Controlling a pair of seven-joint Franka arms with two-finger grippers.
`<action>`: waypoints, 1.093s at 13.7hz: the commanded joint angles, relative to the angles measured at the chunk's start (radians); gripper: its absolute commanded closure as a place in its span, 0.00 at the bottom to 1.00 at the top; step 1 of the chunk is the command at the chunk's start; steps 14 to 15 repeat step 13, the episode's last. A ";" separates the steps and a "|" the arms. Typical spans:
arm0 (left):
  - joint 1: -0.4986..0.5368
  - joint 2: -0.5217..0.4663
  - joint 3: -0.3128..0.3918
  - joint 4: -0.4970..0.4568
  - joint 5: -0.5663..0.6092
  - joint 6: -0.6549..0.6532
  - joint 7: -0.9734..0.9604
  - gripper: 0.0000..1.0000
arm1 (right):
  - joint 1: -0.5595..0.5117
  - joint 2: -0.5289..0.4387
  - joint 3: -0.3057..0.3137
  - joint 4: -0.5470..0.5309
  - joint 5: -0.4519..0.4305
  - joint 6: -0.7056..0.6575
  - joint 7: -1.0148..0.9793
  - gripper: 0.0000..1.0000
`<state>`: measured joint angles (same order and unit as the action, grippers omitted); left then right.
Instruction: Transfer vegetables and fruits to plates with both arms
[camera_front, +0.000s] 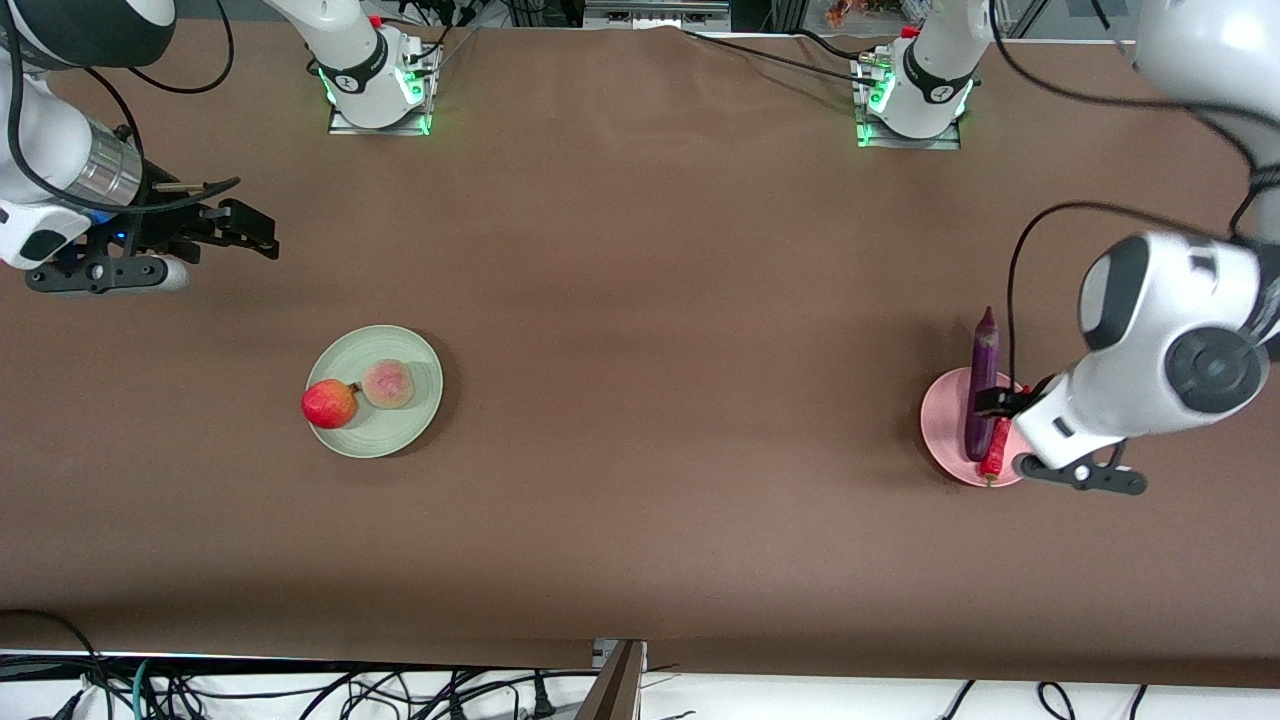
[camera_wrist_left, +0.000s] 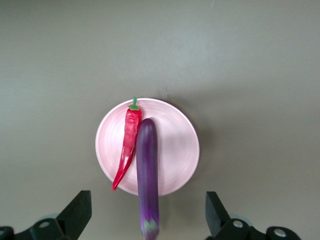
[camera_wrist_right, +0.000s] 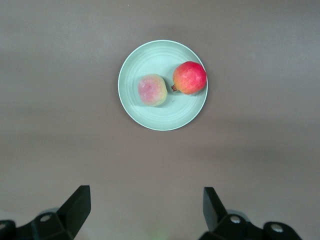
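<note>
Both plates loaded. Green plate (camera_front: 375, 391) toward the right arm's end of the table carries pomegranate (camera_front: 329, 403) at its rim and peach (camera_front: 388, 384) touching beside it, nearer the centre. Pink plate (camera_front: 975, 428) toward the left arm's end carries eggplant (camera_front: 981, 385), long axis running toward the robot bases, stem end overhanging the rim; chili (camera_front: 996, 448) lies parallel just beside it. Left gripper (camera_wrist_left: 147, 212) hangs over the pink plate, fingers spread, nothing between them. Right gripper (camera_wrist_right: 145, 212) hovers over bare table (camera_front: 660, 300), well apart from the green plate, fingers spread and empty. Judgement: transfer looks complete; only retreat remains, straight up off the eggplant's axis.
</note>
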<state>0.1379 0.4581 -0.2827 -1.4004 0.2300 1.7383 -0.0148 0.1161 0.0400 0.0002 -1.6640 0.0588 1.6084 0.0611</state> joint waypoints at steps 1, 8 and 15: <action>0.017 -0.160 0.002 -0.023 -0.101 -0.116 -0.001 0.00 | -0.019 0.003 0.024 0.032 -0.019 0.005 0.002 0.00; -0.188 -0.504 0.264 -0.285 -0.179 -0.105 -0.030 0.00 | -0.019 0.015 0.023 0.087 -0.057 -0.004 -0.011 0.00; -0.187 -0.460 0.278 -0.285 -0.192 -0.065 0.044 0.00 | 0.013 0.067 0.029 0.104 -0.116 0.024 -0.001 0.00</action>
